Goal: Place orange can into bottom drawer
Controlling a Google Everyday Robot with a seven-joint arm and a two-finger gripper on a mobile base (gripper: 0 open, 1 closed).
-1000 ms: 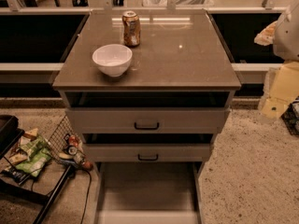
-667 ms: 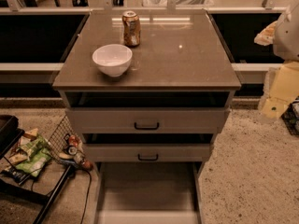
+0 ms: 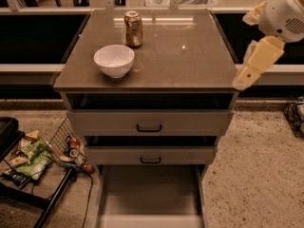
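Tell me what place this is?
Probably an office break room: a drawer cabinet holding an orange can and white bowl, snack packets lower left, the robot's gripper beside its right edge.

- The grey-brown cabinet (image 3: 190,65) stands mid-view; its glossy top catches a streak of light near the back edge.
- Behind the cabinet, 2 pale rails (image 3: 28,68) run across, with a dark recess (image 3: 33,39) between them.
- Right of the cabinet lies speckled beige floor (image 3: 256,175).
- Left of the cabinet, a black wire rack (image 3: 59,137) holds snack packets (image 3: 31,156).
- A black cable (image 3: 88,198) trails over the floor at the cabinet's front left.
- The gripper (image 3: 247,72) hangs just off the cabinet's right edge.
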